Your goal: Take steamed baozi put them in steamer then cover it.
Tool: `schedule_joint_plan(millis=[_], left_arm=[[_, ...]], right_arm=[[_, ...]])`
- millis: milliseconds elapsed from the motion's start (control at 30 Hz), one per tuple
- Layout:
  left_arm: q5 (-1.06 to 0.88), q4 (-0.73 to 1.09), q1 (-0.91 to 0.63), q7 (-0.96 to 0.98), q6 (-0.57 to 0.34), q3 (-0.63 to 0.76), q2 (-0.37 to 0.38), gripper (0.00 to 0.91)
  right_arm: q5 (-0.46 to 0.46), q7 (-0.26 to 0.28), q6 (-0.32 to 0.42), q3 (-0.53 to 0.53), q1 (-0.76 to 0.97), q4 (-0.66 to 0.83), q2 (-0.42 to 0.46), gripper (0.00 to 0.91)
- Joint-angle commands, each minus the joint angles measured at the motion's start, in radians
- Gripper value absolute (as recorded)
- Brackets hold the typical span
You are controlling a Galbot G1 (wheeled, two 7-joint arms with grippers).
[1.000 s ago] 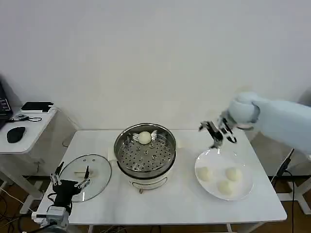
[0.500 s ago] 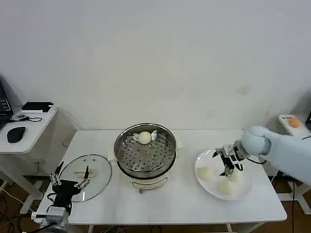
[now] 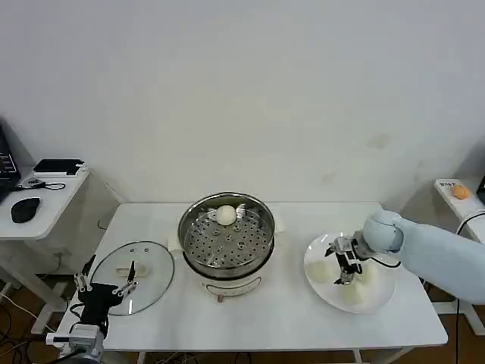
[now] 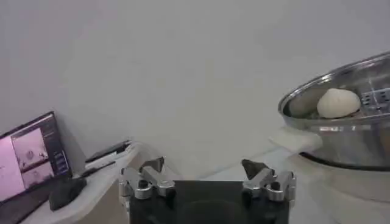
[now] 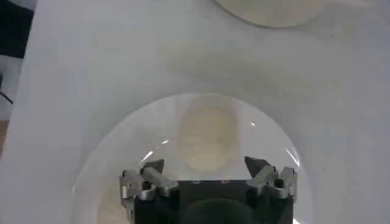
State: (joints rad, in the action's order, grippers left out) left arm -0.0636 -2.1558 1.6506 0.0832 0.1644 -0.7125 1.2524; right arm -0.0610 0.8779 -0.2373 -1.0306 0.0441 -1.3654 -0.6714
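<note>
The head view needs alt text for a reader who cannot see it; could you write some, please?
The right gripper, open, hangs low over a white plate of buns at the table's right. One bun lies in the steel steamer at centre. The glass lid lies at the left, by the open left gripper.

Right gripper with jaws spread wide above a white plate, one pale steamed baozi just ahead between them
</note>
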Motion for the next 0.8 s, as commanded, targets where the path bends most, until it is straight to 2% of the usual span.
schedule_joint_plan(millis=[33, 200, 533, 800], left_arm=[[0.000, 0.000, 0.000, -0.001, 0.000, -0.001, -0.002, 0.907], [-0.004, 0.000, 0.001, -0.001, -0.001, 0.000, 0.001, 0.907], [-0.004, 0.001, 0.001, 0.000, -0.003, -0.002, 0.004, 0.907], [-0.004, -0.003, 0.000, 0.000, -0.003, 0.000, 0.005, 0.907]], right_arm=[[0.011, 0.000, -0.002, 0.027, -0.042, 0.035, -0.035, 0.887], [0.017, -0.006, -0.009, 0.051, -0.061, 0.044, -0.060, 0.806], [0.019, 0.012, -0.016, 0.044, -0.045, 0.039, -0.049, 0.635], [0.010, 0.037, -0.011, 0.045, -0.004, 0.022, -0.031, 0.625]])
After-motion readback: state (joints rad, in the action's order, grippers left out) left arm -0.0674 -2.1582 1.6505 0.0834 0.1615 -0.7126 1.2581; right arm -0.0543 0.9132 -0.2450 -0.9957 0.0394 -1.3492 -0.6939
